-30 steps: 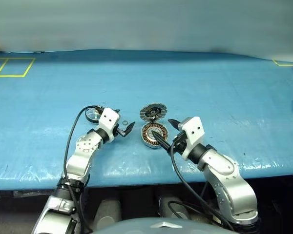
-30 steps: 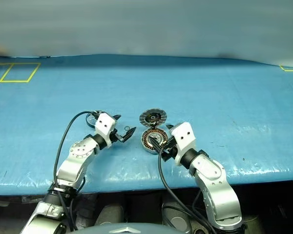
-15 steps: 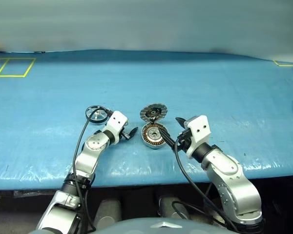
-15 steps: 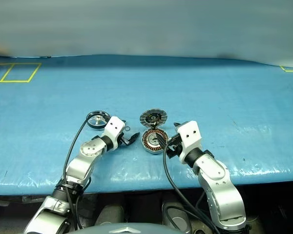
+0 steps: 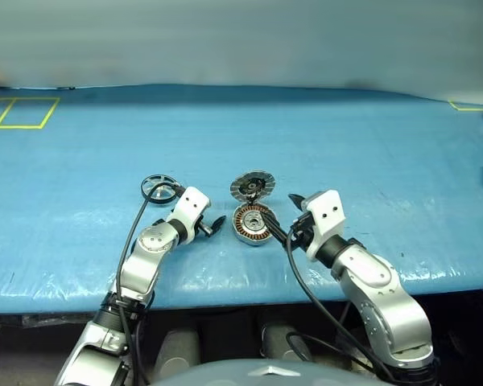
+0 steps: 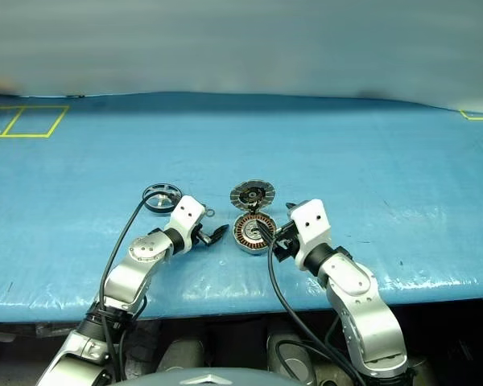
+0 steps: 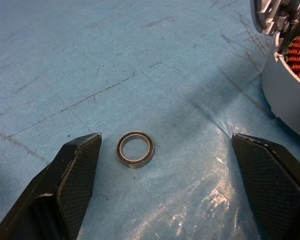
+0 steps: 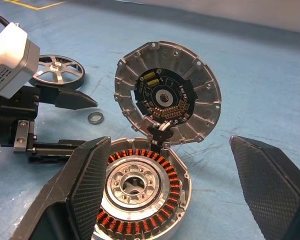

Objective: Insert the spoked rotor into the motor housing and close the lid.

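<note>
The spoked rotor [image 5: 158,189] lies flat on the blue table [image 5: 346,153], far left. Beside it the left gripper [image 7: 170,192] is wide open and empty; its wrist view shows a small ring [image 7: 135,149] between the fingers. The motor housing [image 8: 142,192] stands with the lid [image 8: 167,100] raised; the right gripper [image 8: 175,200], open and empty, frames it.
</note>
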Controlling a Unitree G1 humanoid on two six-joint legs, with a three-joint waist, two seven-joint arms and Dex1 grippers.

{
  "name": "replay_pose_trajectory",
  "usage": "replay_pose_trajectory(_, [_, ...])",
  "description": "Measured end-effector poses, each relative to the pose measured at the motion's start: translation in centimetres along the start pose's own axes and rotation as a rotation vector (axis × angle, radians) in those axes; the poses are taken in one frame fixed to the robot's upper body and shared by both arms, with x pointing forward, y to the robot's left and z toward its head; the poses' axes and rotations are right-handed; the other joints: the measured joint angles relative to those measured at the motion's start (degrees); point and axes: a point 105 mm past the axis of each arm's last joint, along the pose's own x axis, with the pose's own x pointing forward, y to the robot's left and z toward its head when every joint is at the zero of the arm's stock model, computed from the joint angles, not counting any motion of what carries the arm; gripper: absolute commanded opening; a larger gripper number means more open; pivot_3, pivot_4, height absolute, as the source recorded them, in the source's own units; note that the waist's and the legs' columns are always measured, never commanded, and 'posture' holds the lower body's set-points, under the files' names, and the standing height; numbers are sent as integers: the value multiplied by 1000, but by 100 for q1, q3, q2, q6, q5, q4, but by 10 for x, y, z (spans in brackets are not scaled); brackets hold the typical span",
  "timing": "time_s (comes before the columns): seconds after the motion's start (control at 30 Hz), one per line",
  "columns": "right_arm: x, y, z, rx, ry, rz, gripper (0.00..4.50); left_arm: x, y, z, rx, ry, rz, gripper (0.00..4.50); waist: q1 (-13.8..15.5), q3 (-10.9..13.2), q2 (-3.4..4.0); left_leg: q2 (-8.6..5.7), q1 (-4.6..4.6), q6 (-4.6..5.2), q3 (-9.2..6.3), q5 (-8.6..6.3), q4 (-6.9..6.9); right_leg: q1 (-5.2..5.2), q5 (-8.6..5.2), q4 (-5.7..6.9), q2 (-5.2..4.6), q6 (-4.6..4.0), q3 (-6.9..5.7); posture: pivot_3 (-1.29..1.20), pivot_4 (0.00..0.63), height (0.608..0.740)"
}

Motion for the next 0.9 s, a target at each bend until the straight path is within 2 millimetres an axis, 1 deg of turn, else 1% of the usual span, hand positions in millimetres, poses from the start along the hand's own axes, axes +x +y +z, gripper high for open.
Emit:
replay_pose_trajectory(0.1, [0, 0, -1, -5, 6, 1, 4012, 1, -1, 0, -35, 4, 0, 4500, 3, -5, 3, 0, 3, 0, 0, 0, 1, 3, -1, 0, -1, 2, 0, 0, 150, 740])
replay_pose_trajectory(0.23, [0, -1, -1, -7, 7, -4, 4012, 7, -1, 2, -163, 7, 16, 4500, 50, -6, 5, -2, 3, 1, -1, 1, 7, 7, 0, 0, -2, 6, 0, 0, 150, 740])
replay_pose_trajectory(0.6, [1, 0, -3, -14, 16, -6, 4012, 10, 0, 1, -168, 27, 11, 4500, 47, -14, 15, -3, 22, 2, 0, 5, 15, 27, -7, 0, -2, -6, 3, 0, 150, 740])
replay_pose_trajectory(0.67, [1, 0, -3, -16, 17, -10, 4033, 10, 0, 0, -165, 29, 10, 4107, 47, -16, 16, -3, 22, 2, 0, 5, 15, 27, -7, -1, -2, -6, 3, 0, 150, 740])
replay_pose_trajectory(0.7, [1, -1, -3, -17, 18, -11, 4033, 10, 1, 0, -165, 29, 12, 3988, 48, -16, 17, -3, 22, 2, 0, 5, 14, 27, -7, -1, -1, -6, 3, 0, 150, 740])
replay_pose_trajectory(0.9, [1, -1, -3, -20, 22, -11, 4033, 9, 4, 0, -157, 33, 23, 1969, 57, -17, 18, -4, 20, 2, -2, 4, 2, 26, -4, -10, -3, 0, 1, 0, 150, 740])
